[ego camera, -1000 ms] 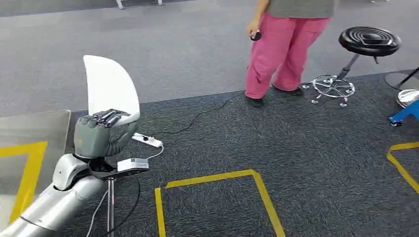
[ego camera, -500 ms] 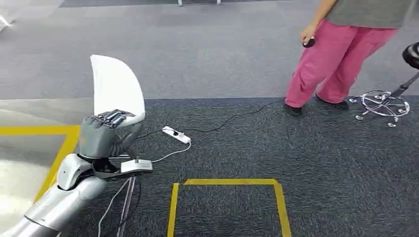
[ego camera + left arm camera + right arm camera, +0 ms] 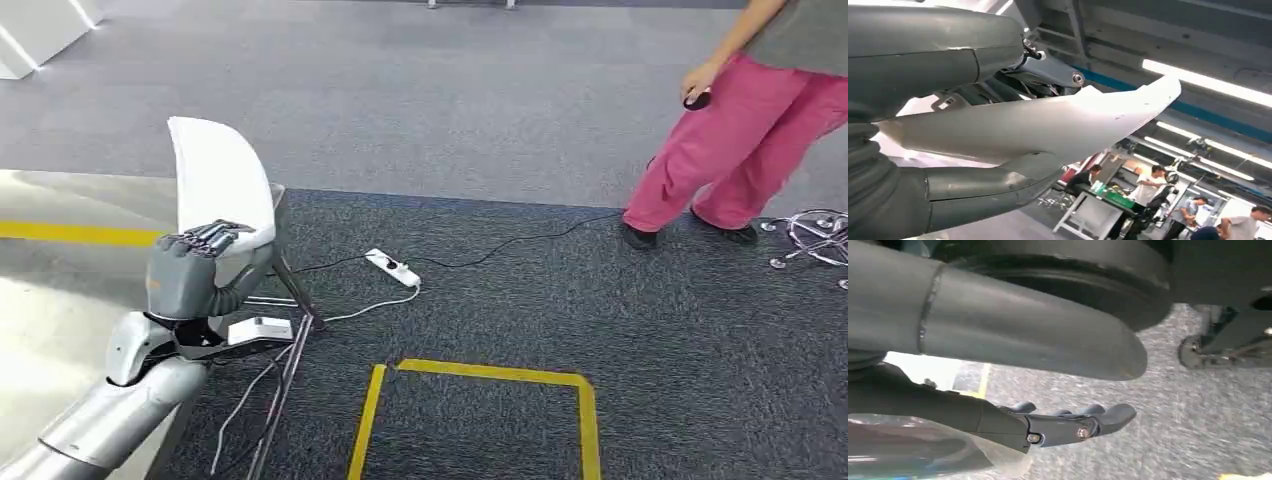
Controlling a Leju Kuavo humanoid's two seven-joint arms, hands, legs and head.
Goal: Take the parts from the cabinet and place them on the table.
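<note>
**Transport Phase: Part in Left Hand, Placement Pending**

**Floor.** Dark carpet point(image 3: 600, 300) extends ahead of and to the right of the left hand point(image 3: 190, 275). Yellow tape point(image 3: 480, 375) marks a rectangle on it, near the hand on its right. A person in pink trousers point(image 3: 740, 140) stands well apart, ahead and to the right.

**Part.** The white curved part point(image 3: 215, 180) rises upright directly above the left hand, in contact with it. The hand is clamped on the part's lower edge, fingers point(image 3: 212, 236) folded over the front.

**Small items.** A white power strip point(image 3: 392, 268) lies on the carpet just right of the hand, its cable trailing away.

**Task status.** One part is out of the cabinet and in hand. By judgement, the carry and set-down on the counter remain to be done.

**View differences.** The head view gives the floor layout and the fingers' fold over the part. The left wrist view shows the part's underside point(image 3: 1048, 125) pinched between the thick thumb point(image 3: 973, 187) and the hand, with a workshop background. The right wrist view shows the right hand point(image 3: 1068, 425) over carpet, fingers extended and close together, holding nothing.
</note>
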